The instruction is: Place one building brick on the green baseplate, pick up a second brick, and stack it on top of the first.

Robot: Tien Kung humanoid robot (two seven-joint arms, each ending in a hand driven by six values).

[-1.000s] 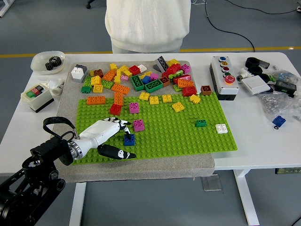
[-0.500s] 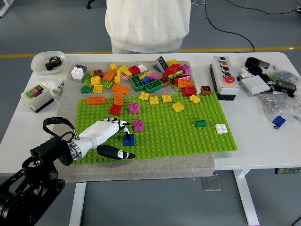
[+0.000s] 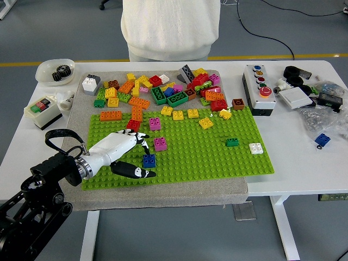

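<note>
The green baseplate (image 3: pixel 212 163) lies on a grey mat in the middle of the table. A dark blue brick (image 3: pixel 149 160) stands on its near left part. My left hand (image 3: pixel 142 156) rests just left of that brick, open, with the fingers (image 3: pixel 140 139) spread above it and the thumb (image 3: pixel 135 172) lying in front; it holds nothing. A magenta brick (image 3: pixel 160 143) sits just behind the blue one, and another magenta brick (image 3: pixel 155 124) and a red brick (image 3: pixel 133 126) lie further back. The right arm is out of view.
A loose pile of coloured bricks (image 3: pixel 163 89) covers the mat behind the plate. A small green brick (image 3: pixel 232 142) and a white brick (image 3: pixel 255 148) sit at the plate's right. A button box (image 3: pixel 260 88) and clutter lie right. A person (image 3: pixel 166 27) stands at the far side.
My left hand has risen a little, and its fingertips are still at the blue brick. The blue brick stays where it was on the plate.
</note>
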